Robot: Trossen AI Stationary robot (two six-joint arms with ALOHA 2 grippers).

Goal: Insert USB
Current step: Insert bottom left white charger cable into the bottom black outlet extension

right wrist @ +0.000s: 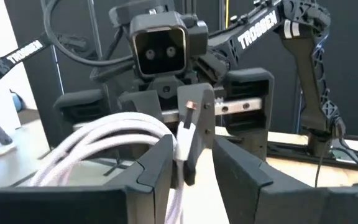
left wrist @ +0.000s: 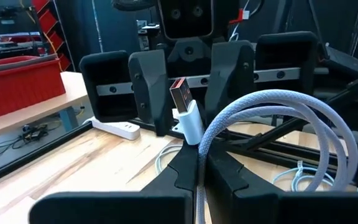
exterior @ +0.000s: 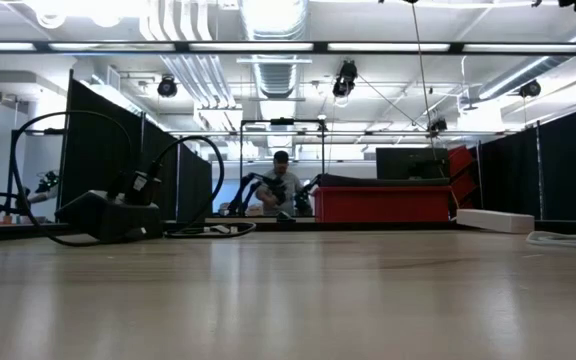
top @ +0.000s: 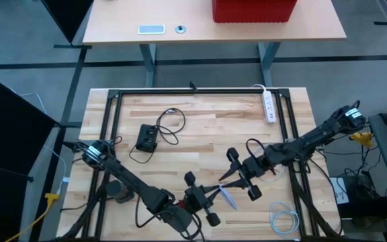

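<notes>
While facing right tool (top: 236, 176), left tool (top: 210, 195) pinches USB cable (left wrist: 188, 118).

USB plug (left wrist: 180, 94) tip visible; cable (left wrist: 278, 118) run cut by left wrist frame edge. Low view: both hands out of frame, distant person (exterior: 280, 187) too small to resolve. Black hub (top: 146, 138) ports indiscernible.

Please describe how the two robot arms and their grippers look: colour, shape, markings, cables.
Both arms are black, slim and jointed. The left arm and right arm each carry a white band near the shoulder. White "TROSSEN" lettering marks the links. Each gripper has two blocky black fingers on a rail, a boxy two-lens wrist camera above, and thin black cables.
</notes>
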